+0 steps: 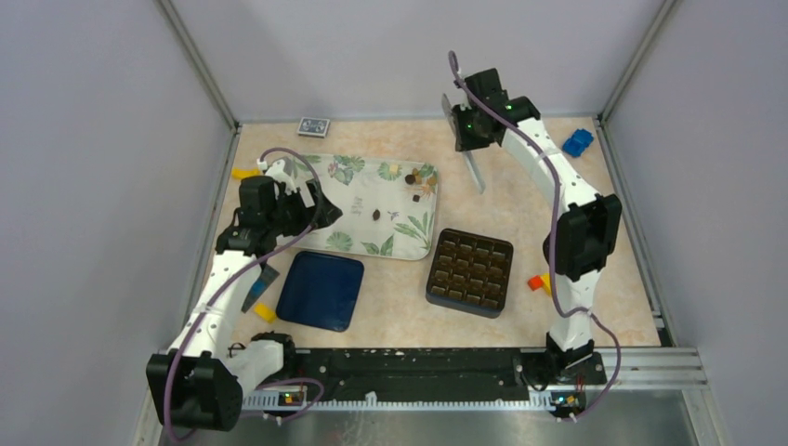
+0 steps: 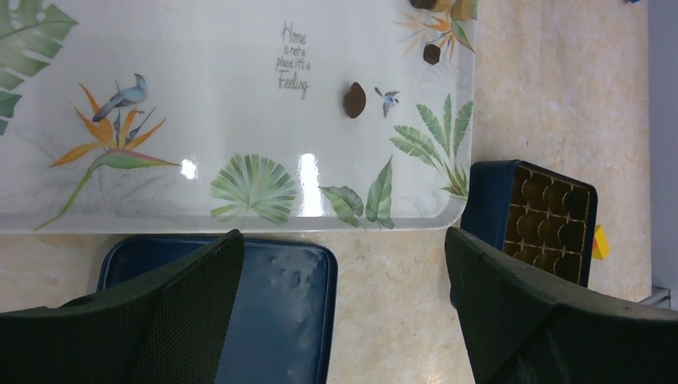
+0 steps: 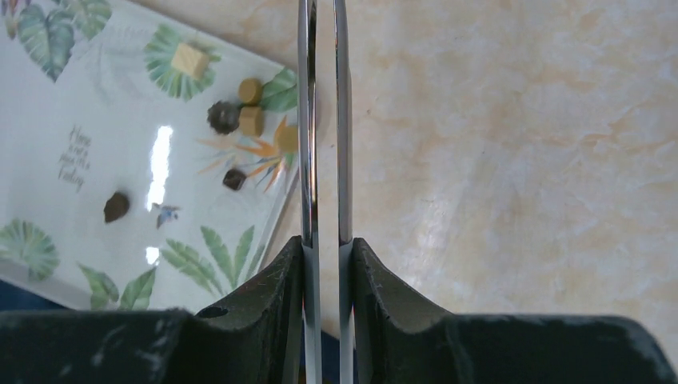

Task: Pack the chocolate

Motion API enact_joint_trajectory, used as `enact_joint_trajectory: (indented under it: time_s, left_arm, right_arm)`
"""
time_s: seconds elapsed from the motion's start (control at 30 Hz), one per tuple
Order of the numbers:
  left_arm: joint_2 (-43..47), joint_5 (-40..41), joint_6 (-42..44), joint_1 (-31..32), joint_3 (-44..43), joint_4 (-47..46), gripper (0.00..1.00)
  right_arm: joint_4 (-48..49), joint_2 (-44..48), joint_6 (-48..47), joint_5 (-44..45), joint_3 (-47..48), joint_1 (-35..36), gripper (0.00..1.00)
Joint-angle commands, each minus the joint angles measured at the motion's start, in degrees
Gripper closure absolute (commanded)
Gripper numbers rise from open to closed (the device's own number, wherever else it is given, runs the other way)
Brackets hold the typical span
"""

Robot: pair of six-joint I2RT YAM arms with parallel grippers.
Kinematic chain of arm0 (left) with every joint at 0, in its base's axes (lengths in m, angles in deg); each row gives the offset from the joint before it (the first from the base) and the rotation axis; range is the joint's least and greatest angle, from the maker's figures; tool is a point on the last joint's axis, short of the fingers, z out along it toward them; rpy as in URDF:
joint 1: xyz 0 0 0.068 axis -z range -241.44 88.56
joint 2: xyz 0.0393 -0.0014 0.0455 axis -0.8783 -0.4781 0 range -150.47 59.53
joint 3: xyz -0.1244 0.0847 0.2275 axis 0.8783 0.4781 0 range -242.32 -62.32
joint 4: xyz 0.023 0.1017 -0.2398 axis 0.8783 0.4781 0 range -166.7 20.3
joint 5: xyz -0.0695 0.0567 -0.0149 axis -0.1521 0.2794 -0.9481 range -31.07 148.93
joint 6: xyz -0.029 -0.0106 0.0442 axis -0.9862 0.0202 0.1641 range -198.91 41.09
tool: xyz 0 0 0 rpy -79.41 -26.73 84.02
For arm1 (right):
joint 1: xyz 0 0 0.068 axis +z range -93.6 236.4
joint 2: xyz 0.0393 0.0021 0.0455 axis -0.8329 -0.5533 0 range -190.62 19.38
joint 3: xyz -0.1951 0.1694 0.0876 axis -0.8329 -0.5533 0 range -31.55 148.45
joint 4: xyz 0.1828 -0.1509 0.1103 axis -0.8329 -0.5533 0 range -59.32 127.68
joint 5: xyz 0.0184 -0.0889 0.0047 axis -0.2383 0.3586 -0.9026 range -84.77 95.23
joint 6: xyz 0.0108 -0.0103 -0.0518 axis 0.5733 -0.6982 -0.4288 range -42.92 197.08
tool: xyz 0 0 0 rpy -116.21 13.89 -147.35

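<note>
The marbled table [image 1: 395, 299] is carrying a leaf-printed tray [image 1: 362, 200], which is lying at 10 o'clock from the table's centre. A dark blue lid [image 1: 321, 290] is lying at 7 o'clock from the tray, just beside its near edge. A dark gridded box [image 1: 471, 271] is sitting at 4 o'clock from the tray. The left gripper [image 2: 344, 264] is hanging over the tray's 8 o'clock edge, jaws spread wide with nothing between them. The right gripper [image 3: 321, 252] is clamping metal tongs [image 3: 305, 120], whose two blades are running a narrow gap apart beside the tray's right rim. The chocolate [image 3: 223, 117] is lying on the tray. Tan and dark pieces are clustering at its 1 o'clock corner, and a lone oval piece [image 2: 355, 99] is resting nearer the middle.
</note>
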Motion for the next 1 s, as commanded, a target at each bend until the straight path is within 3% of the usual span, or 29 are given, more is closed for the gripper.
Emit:
enact_joint_trajectory:
  time_s: [0.0, 0.43, 0.97]
  left_arm:
    - [1.0, 1.1, 0.2, -0.2, -1.7, -1.7, 0.01]
    - [2.9, 2.3, 0.2, -0.2, -0.3, -0.9, 0.01]
    - [4.8, 2.8, -0.7, -0.2, 1.3, -0.5, 0.01]
  right_arm:
    - [-11.5, 4.0, -3.5, -0.9, 0.9, 4.7, 0.75]
    - [-12.4, 8.6, -4.4, -2.1, -10.9, 9.9, 0.65]
    - [-11.7, 5.1, -5.4, -4.1, -12.0, 11.7, 0.58]
